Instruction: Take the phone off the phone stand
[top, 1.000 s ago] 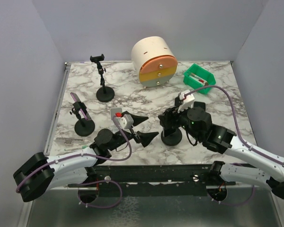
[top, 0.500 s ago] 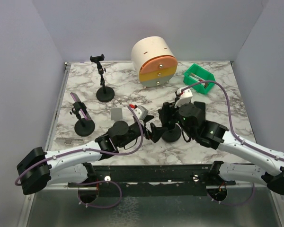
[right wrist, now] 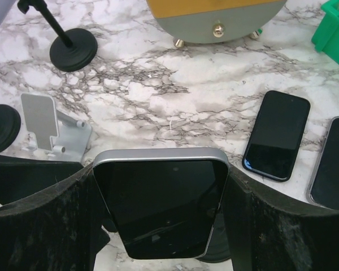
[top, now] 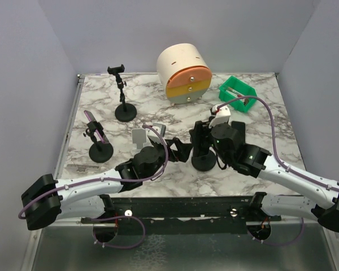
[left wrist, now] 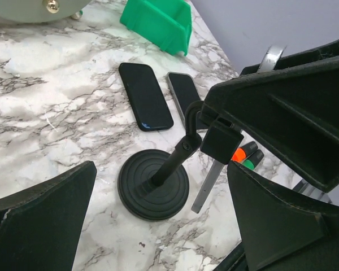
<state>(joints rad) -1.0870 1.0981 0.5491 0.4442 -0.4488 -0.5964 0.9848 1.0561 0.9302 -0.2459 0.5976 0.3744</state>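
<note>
Currently I have the right gripper [right wrist: 160, 175] pinching the phone [right wrist: 161, 210] by its two long edges. My right wrist camera shows a black finger pressed flat against each side of the silver frame, with the dark screen facing the lens. The phone stands upright near the middle of the marble table [top: 158, 90], on the phone stand [left wrist: 152, 189]. From the left wrist camera I can see the stand's clamp [left wrist: 221, 141] sitting against the phone's thin silver edge, so it has not come free. The stem leans down from the clamp to a round ribbed base that is flat on the table.

My left gripper [top: 179, 150] is spread wide, well above the table and just beside the phone on its left. Its fingers [left wrist: 39, 226] frame the base in the wrist view and touch nothing.

Behind the stand two loose phones [left wrist: 145, 96] lie flat, screens up and side by side. Past them is a green bin [top: 237, 93] at the far right. A round drawer unit [top: 183, 73] with orange, yellow and grey fronts sits at the far centre. Two other stands [top: 124, 93] are on the left side, and a small white phone holder [right wrist: 42, 121] rests near the left arm.
</note>
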